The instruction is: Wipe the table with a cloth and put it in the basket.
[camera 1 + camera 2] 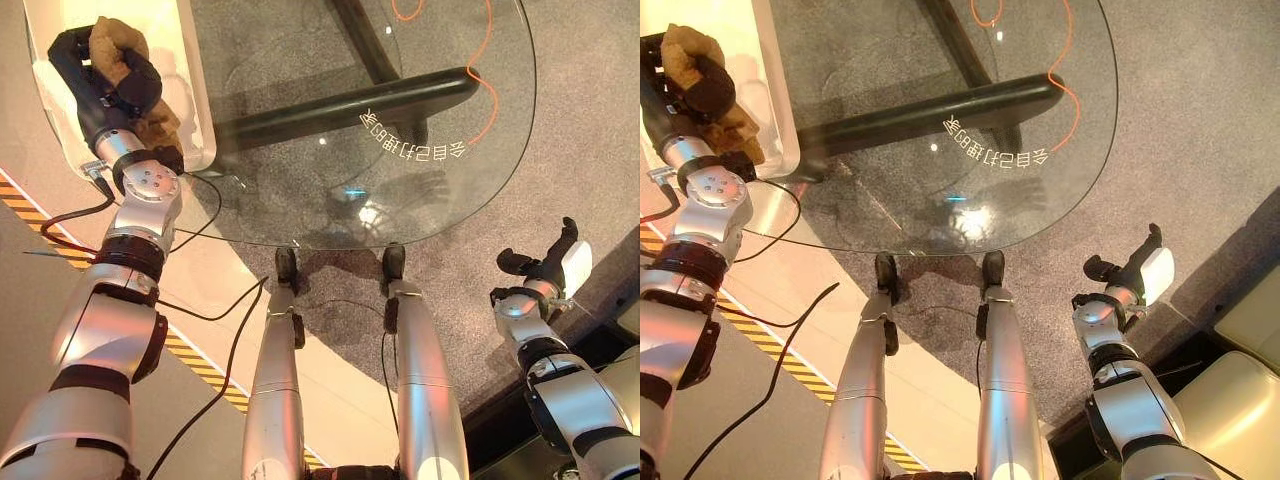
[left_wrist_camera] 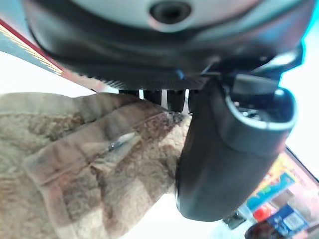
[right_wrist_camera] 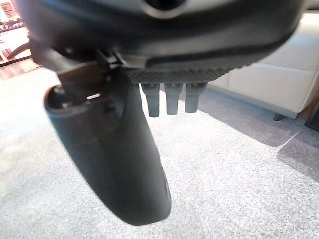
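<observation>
A brown fluffy cloth (image 1: 118, 40) is bunched in my left hand (image 1: 105, 80), whose dark fingers curl round it. The hand and cloth hang over the white basket (image 1: 197, 90), which stands at the left edge of the round glass table (image 1: 455, 190). Part of the cloth (image 1: 162, 122) droops below the hand inside the basket. The left wrist view shows the cloth (image 2: 75, 164) pressed against the hand's thumb (image 2: 224, 149). My right hand (image 1: 545, 262) hangs off to the right over the grey carpet, fingers (image 3: 172, 97) straight, holding nothing.
A dark bar of the table's base (image 1: 350, 105) runs under the glass. An orange line runs across the glass table top. Yellow-black striped tape (image 1: 190, 350) crosses the floor at the left. A cream sofa (image 1: 1240, 380) stands at the lower right.
</observation>
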